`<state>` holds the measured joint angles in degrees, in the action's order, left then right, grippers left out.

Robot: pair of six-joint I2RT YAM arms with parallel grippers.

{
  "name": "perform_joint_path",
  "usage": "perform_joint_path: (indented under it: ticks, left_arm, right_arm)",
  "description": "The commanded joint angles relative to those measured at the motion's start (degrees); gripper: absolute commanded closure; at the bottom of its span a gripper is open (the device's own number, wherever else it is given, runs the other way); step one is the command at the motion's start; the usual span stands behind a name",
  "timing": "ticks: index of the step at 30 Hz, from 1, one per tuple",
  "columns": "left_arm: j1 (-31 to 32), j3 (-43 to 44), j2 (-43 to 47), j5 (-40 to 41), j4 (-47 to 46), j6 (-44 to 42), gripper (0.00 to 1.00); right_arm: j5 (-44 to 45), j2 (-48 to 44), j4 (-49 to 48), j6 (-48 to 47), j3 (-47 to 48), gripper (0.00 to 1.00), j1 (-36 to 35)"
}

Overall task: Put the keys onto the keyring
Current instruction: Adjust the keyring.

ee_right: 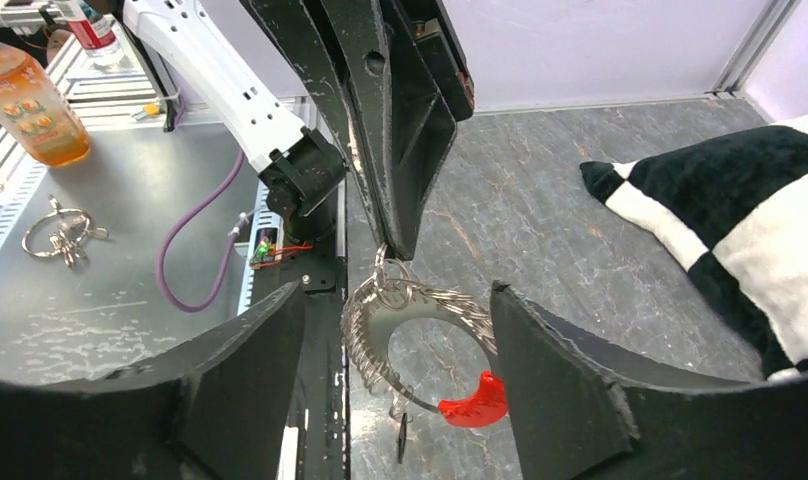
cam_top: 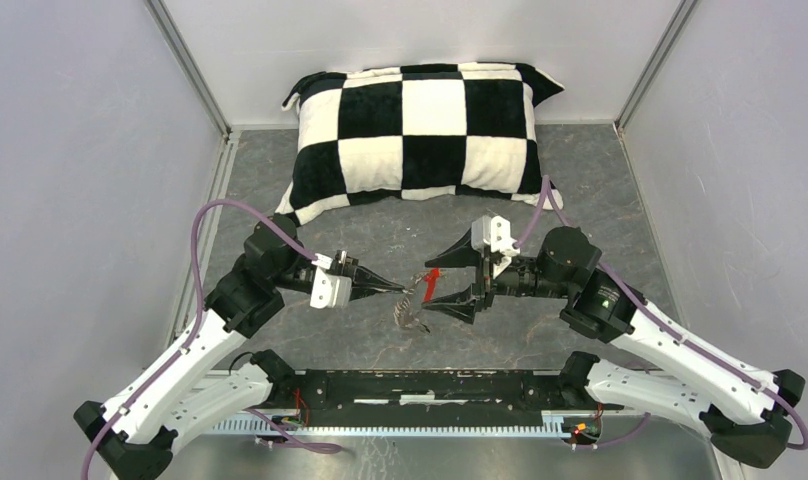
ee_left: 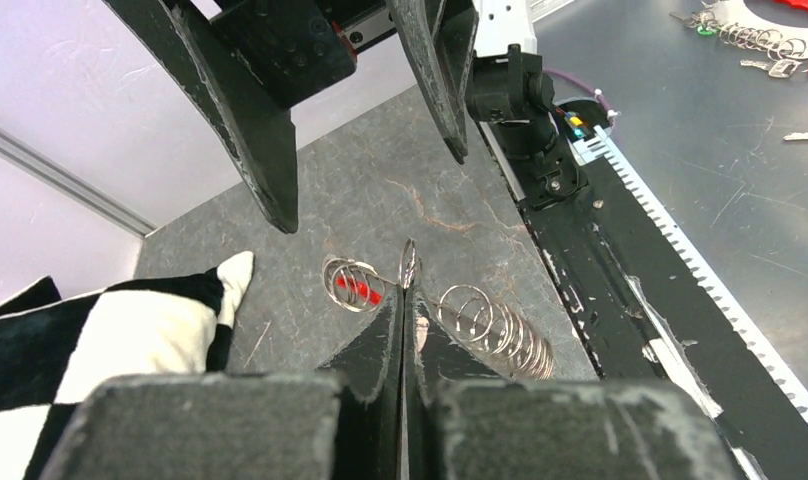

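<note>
The left pincer [cam_top: 402, 290] is clenched on the thin silvery wire of the keyring [cam_top: 410, 317]. It holds the keyring near the middle of the table [cam_top: 580, 180], a little toward the near edge. The right pincer [cam_top: 437, 286] is released, its fingers spread wide on either side of the loop's red section [cam_top: 431, 283]. Whether they touch it, I cannot tell. A checkered pillow [cam_top: 420, 130] lies along the far edge.

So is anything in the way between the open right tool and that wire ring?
Nothing visible. The ring hangs from the tip of the shut left tool, in the gap between the open fingers of the right tool.
</note>
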<state>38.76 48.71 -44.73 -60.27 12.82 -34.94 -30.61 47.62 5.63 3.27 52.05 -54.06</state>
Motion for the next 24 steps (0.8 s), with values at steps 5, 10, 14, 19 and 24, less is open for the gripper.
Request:
perform_joint_path:
  ticks: [5,10,14,19,24]
  left_arm:
    - [0.08,3.55,0.02,-3.75,-2.36,3.43,0.98]
    - [0.08,4.0,-0.33,-4.4,-2.35,4.41,0.98]
    - [0.08,4.03,-0.38,-4.55,-2.36,4.53,0.98]
    - [0.08,3.85,-0.65,-5.03,-2.36,4.53,0.98]
    - [0.08,3.83,-0.69,-4.86,-2.28,4.35,0.98]
  right_arm:
    - [0.22,2.19,-0.81,-4.59,2.01,0.45,-0.85]
    - [-0.72,3.05,-2.6,-4.21,1.91,0.53,-1.17]
    - [0.26,3.33,-3.15,-3.72,1.88,0.68,-1.38]
    - [0.52,2.87,-5.95,-0.98,0.3,0.81,-1.64]
    - [-0.84,3.06,-5.8,-1.0,-0.42,0.69,-1.93]
